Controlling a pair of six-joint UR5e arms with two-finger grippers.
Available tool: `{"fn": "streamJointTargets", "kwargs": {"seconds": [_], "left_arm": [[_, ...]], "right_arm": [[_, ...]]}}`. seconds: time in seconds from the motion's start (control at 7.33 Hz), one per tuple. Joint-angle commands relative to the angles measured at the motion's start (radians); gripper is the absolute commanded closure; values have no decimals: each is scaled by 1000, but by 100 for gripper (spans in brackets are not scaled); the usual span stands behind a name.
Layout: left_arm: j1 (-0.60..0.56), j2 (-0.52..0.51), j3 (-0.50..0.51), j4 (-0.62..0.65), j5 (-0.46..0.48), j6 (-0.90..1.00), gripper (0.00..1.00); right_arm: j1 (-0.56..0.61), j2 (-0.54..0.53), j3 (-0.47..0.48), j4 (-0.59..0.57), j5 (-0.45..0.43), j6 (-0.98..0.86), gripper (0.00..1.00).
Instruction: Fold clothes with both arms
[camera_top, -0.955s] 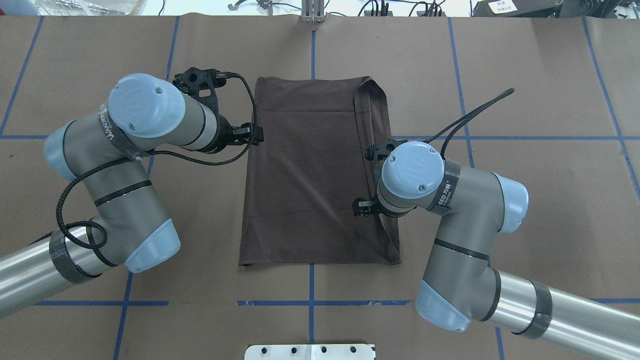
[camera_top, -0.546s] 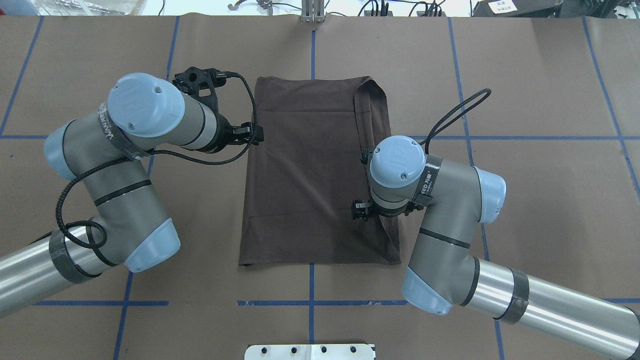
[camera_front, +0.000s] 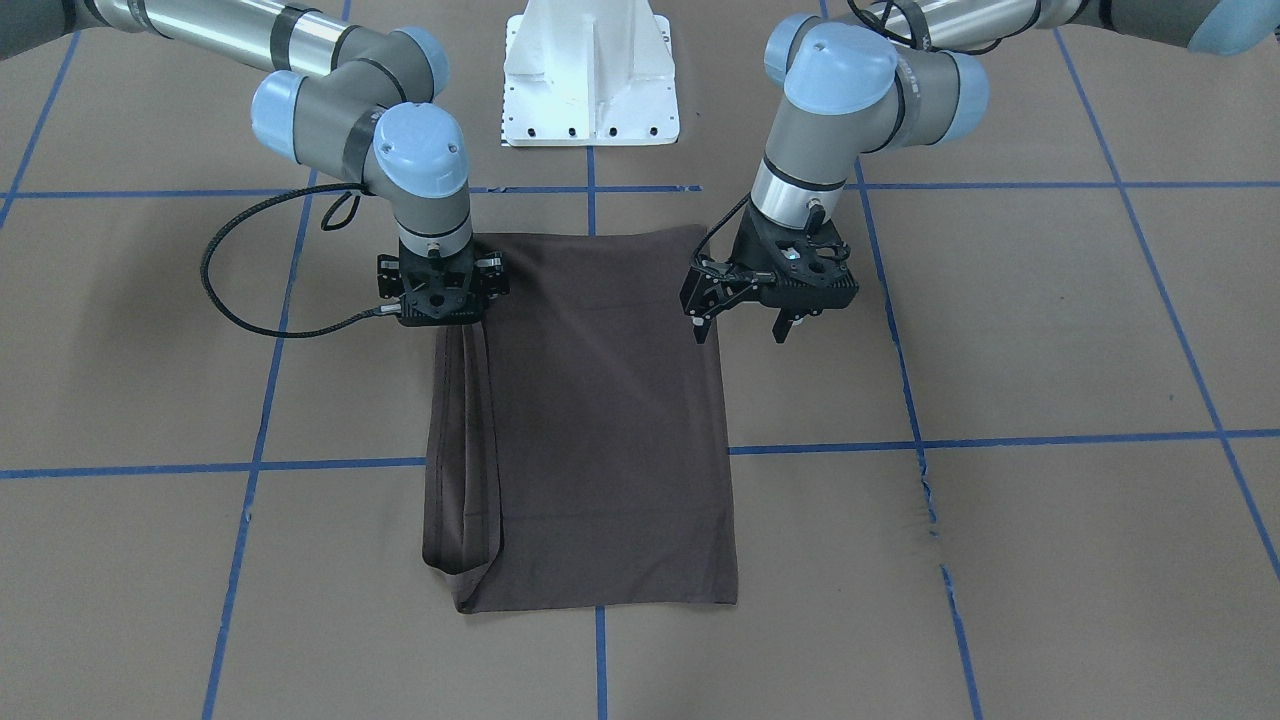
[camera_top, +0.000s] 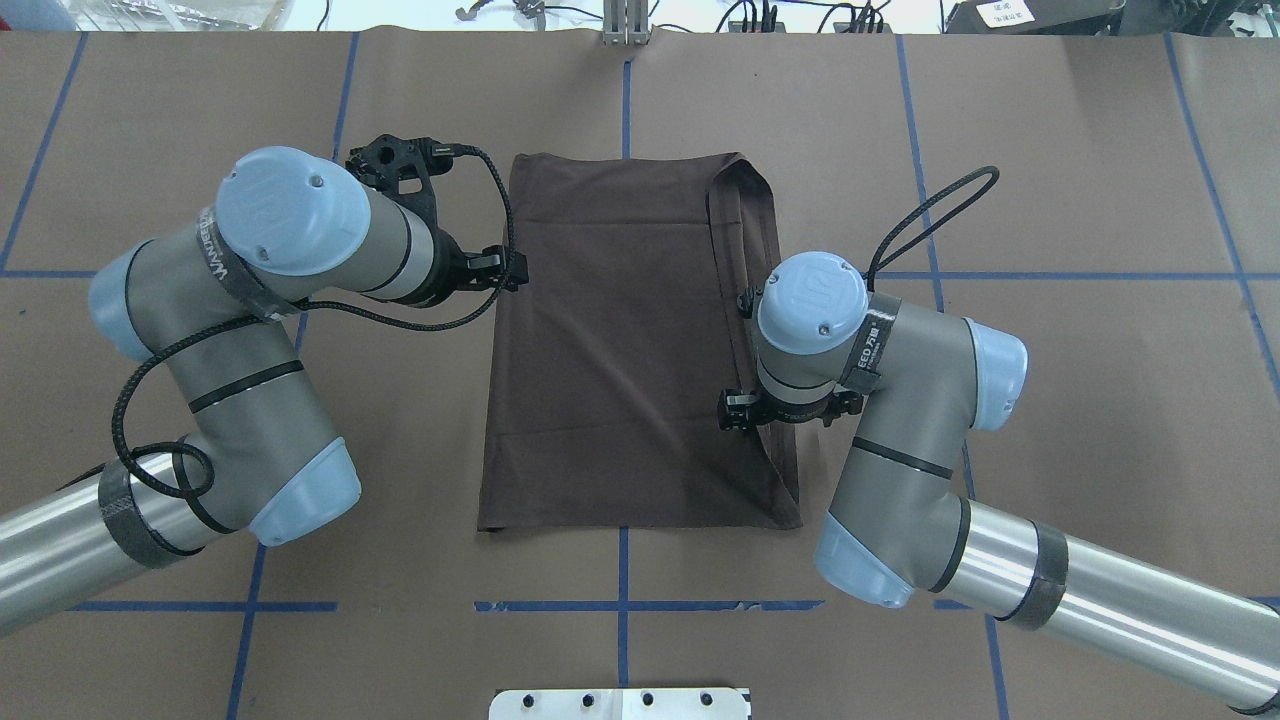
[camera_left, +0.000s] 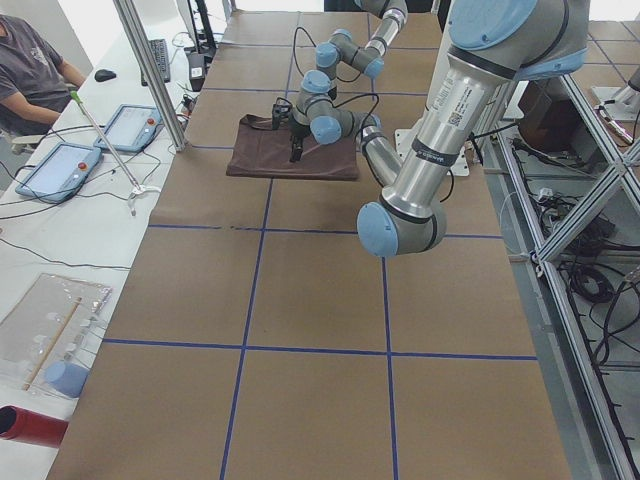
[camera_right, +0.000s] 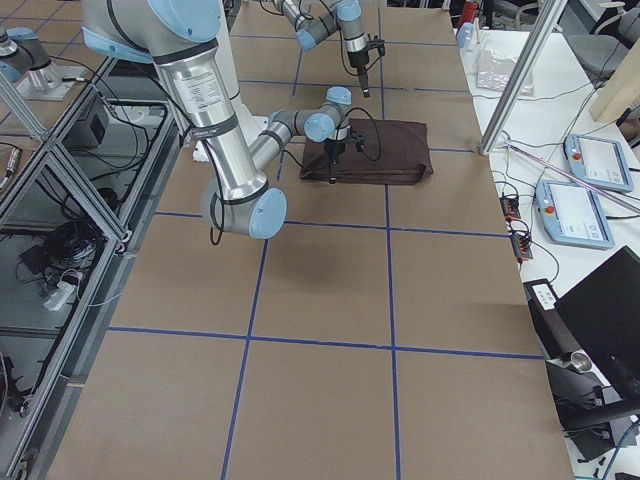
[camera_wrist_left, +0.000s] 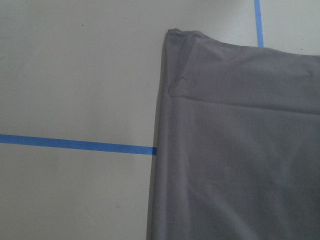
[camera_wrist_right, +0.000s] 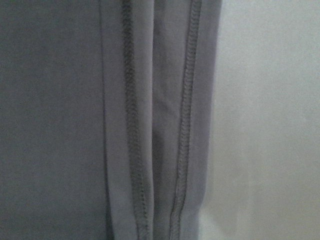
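Dark brown T-shirt (camera_left: 258, 160) lying flat far down the brown-papered table (camera_left: 320, 380), large near left arm (camera_left: 445, 110) reaching to it, small right arm (camera_left: 342, 55) beyond, seated person (camera_left: 30, 62) and two tablets (camera_left: 58, 168) alongside.

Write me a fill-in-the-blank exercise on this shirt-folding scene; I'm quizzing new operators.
1. The folded T-shirt is dark ____.
2. The tape lines on the table are ____.
3. The left tool, at the shirt's edge, is ____.
4. The other tool, above the stitched hems, is on the ____ arm.
Missing words: brown; blue; open; right.
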Motion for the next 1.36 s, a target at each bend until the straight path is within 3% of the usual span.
{"fn": "streamJointTargets", "kwargs": {"seconds": [0.0,0.55,0.68,0.96,1.23], "left_arm": [[0,-2,-1,0,0,-1,0],[2,-11,-14,5,-2,-10,0],[2,-12,-21,5,-3,-10,0],[0,-12,-27,6,-3,-9,0],[-1,-11,-27,-1,-2,-9,0]], "right_arm": [[13,-3,-7,-28,1,-12,0],[92,-92,1,-36,-1,-132,0],[138,-85,13,-43,8,-151,0],[216,-15,24,-36,109,-156,0],[229,41,16,-16,108,-165,0]]}}
